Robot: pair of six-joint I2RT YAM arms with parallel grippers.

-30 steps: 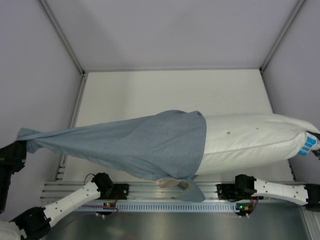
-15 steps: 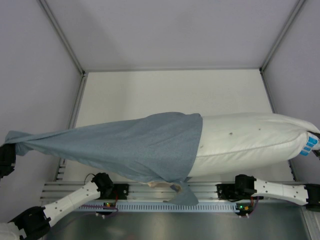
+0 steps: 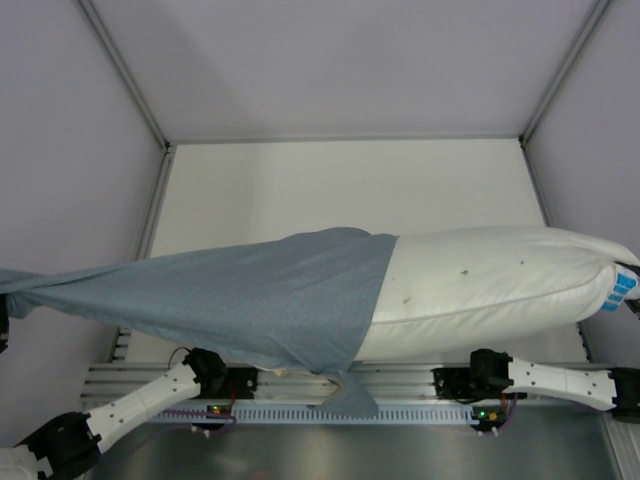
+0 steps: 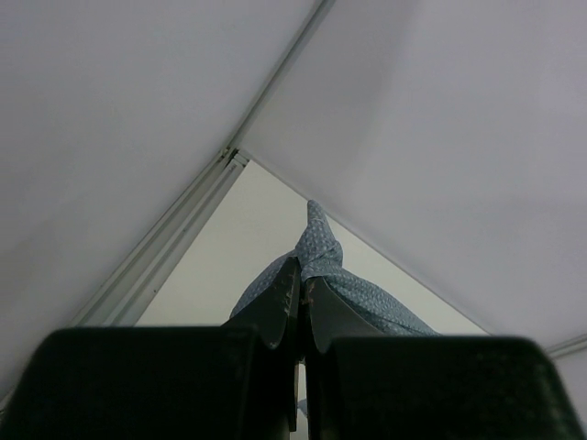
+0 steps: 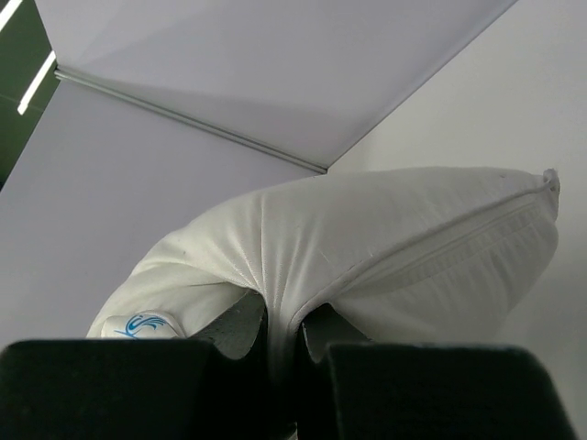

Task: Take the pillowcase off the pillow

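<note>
Leftward slid the pillowcase [image 3: 250, 300], pinched in the left gripper [image 4: 301, 280], baring more pillow [image 3: 480, 285].

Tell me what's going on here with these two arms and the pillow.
The left hand is shut on a bunched end of the blue-grey pillowcase, which is stretched taut toward the left. The right hand pinches the white pillow at its right end, near the blue label. The pillow's right part is bare. Its left end is hidden under the case, so the case is not off yet.
</note>
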